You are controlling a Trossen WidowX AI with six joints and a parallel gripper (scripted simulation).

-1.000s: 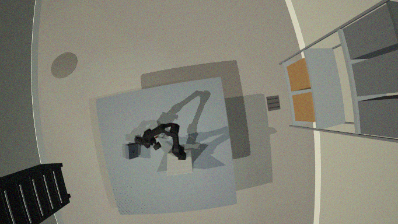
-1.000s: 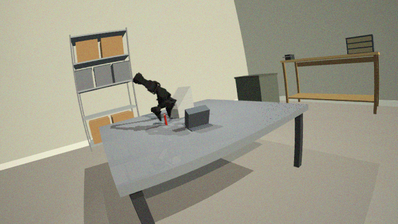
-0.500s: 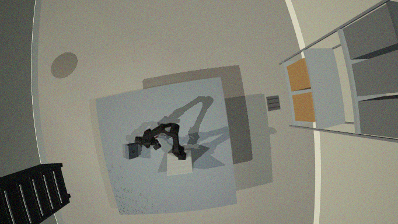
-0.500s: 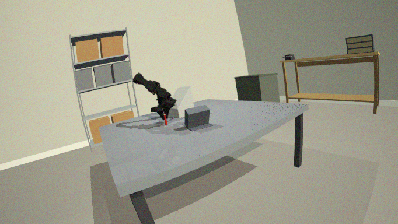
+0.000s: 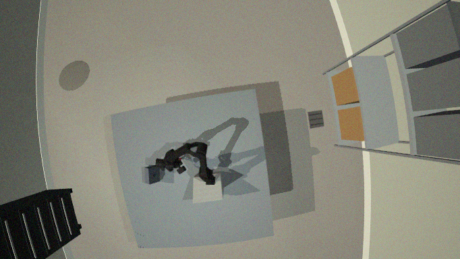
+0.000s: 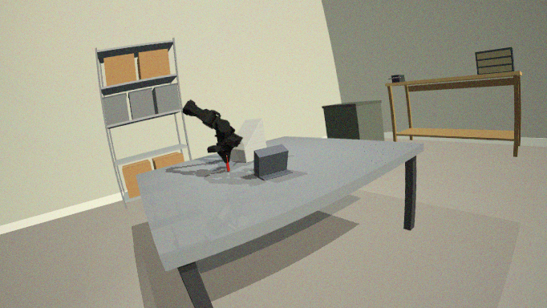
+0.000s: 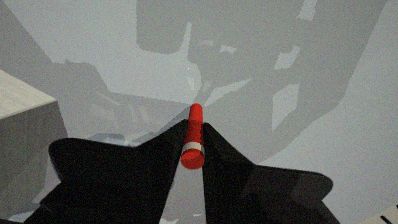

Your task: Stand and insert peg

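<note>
Risk 1 — slip or rotation in the grasp. The peg (image 7: 194, 136) is round and is pinched on two opposite sides only; a fast lift or a sharp wrist turn could let it pivot between the fingers, and its plain end would then no longer lie along the hole's direction.

Risk 2 — misaligned entry. If the plain end meets the face of the sloped panel (image 6: 269, 161) off-axis, it is likely to jam at the rim or be pushed back through the grip, stopping short of the bottom. The hole cannot be made out in any view, so its direction must be confirmed before the push.

Risk 3 — grasp near the banded end. The white band (image 7: 193, 147) sits level with the fingertips, and most of the peg extends beyond them toward the tabletop (image 6: 321, 168). That long free length magnifies any angular error at the tip.

Finger state — the fingers are clenched on the peg, closed almost fully, with only the peg's width between them. The left and right fingers press its opposite sides just beyond the band. In the exterior view the peg stands close to upright directly below the fingers, its lower end at or just above the tabletop; contact cannot be confirmed.
</note>
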